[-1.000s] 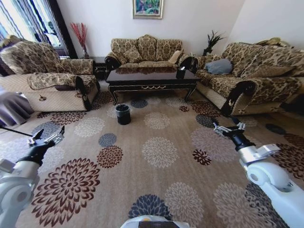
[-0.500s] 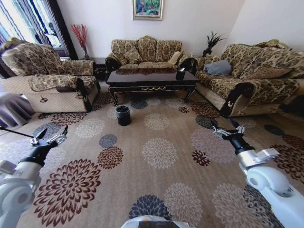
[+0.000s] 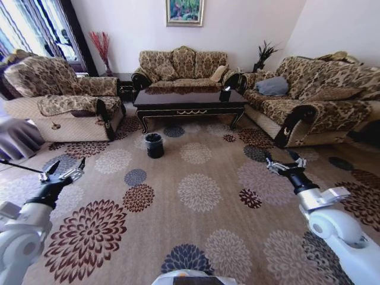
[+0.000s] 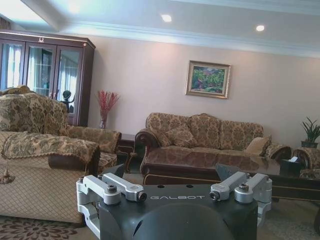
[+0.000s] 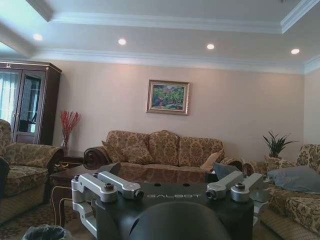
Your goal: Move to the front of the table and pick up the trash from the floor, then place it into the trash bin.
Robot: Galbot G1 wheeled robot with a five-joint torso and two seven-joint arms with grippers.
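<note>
The dark wood table stands across the room in front of the middle sofa; it also shows as the table past my right gripper. The black trash bin with its clear liner sits on the carpet just before the table's left end, and its rim, the bin, shows in the right wrist view. I cannot make out the trash on the patterned carpet. My left gripper is held out low at the left, open and empty. My right gripper is held out at the right, also open and empty.
Patterned sofas ring the carpet: an armchair at the left, a sofa behind the table, a long sofa at the right. A small black box stands on the table's right end. Wide carpet lies between me and the bin.
The whole head view has shifted slightly, the table and bin sitting a little lower and nearer, so the camera has moved forward. Both arms keep their pose.
</note>
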